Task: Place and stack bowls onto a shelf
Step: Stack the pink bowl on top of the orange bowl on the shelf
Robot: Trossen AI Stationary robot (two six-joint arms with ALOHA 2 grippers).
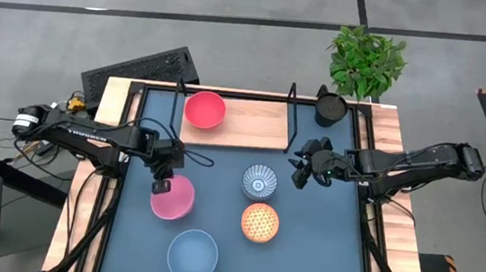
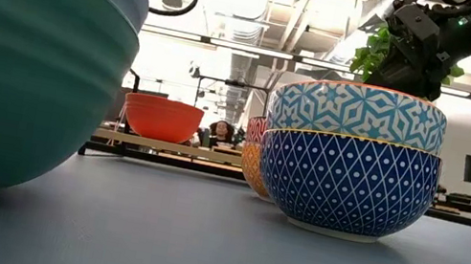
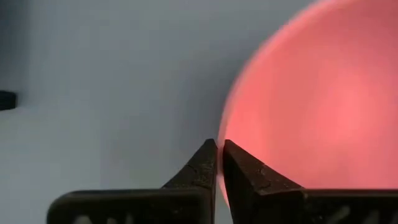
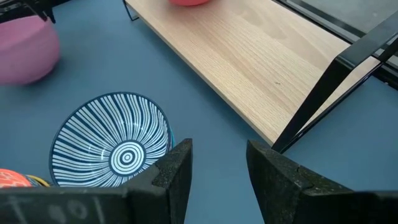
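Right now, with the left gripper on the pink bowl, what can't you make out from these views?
- Pink bowl: left wrist view shows only part; the frame edge crops it, and the left gripper hides the pinched rim.
- Pale blue bowl: low view, too close, cut off, hiding the table behind.
- Shelf: right wrist view, far end cropped.

The shelf (image 1: 253, 124) board is free right of the red bowl (image 1: 204, 110) at upper centre; its black wire frame (image 1: 291, 114) borders that space. The right gripper (image 1: 305, 165) stands just right of the patterned bowl (image 1: 259, 182). The orange bowl (image 1: 259, 222), pink bowl (image 1: 172, 196) and blue bowl (image 1: 192, 255) crowd the table's centre; bare tabletop (image 1: 322, 244) remains lower right. A black cup (image 1: 329, 108) blocks the upper right corner.
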